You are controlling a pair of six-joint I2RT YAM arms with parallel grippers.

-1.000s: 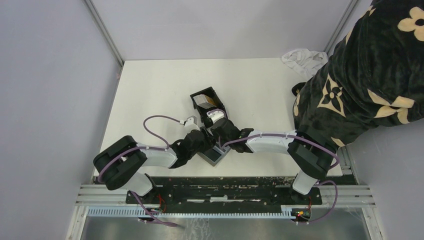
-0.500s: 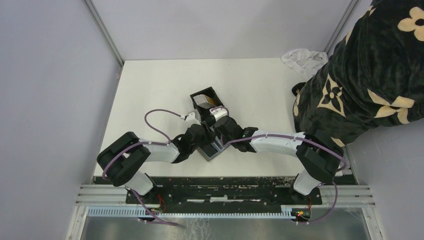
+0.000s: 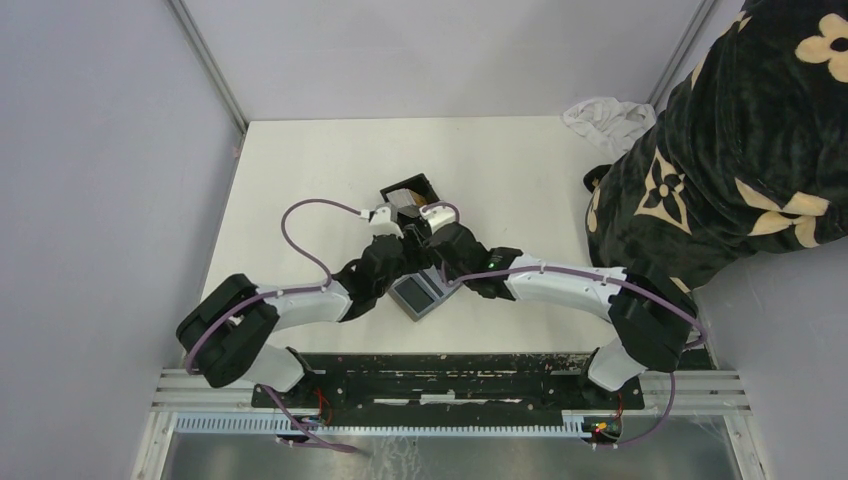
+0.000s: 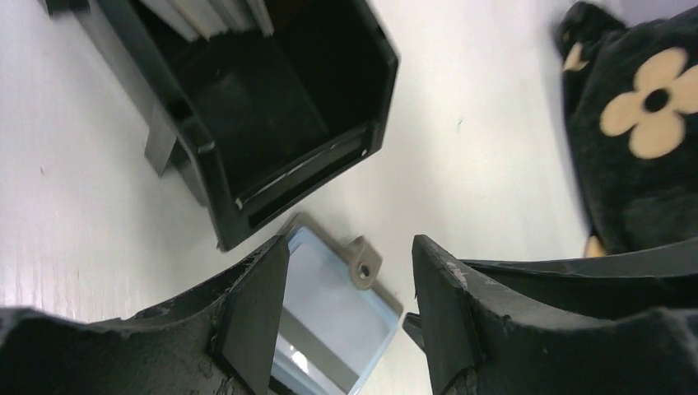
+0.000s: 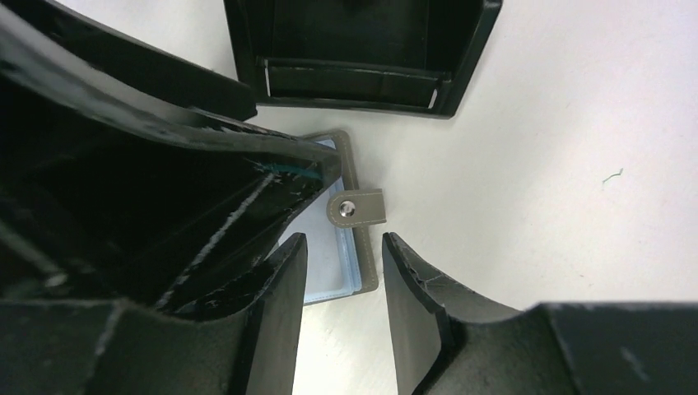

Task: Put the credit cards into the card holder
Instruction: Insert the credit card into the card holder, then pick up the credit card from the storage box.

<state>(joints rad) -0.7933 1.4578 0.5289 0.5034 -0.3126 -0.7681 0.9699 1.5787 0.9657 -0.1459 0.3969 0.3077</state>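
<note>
- Left wrist view: the holder [image 4: 216,193] is seen open-topped on the white tabletop [image 4: 74,206]. Pale cards [image 4: 210,12] are stood on edge inside it at the far end and are cut off by the frame edge.
- In the top view the holder is placed near the middle of the tabletop, just beyond both wrists, and a tan surface is shown inside it.
- A flat grey case [image 4: 329,329], with a snap tab and a pale blue inner face, is laid just beside the holder's near wall.
- The left gripper [image 4: 346,271] is held above the case. Its jaws are spread apart, and nothing is caught between them.
- The right gripper [image 5: 342,247] is held above the same case from the other side. Its jaws are parted and nothing is grasped; the snap tab is seen just beyond its fingertips.
- The two grippers are set close together, and the upper left of the right wrist view is filled by the left one.
- A black garment [image 3: 740,150] with beige flowers is seen at the tabletop's right edge.
- A white cloth [image 3: 610,118] is crumpled at the far right corner.
</note>
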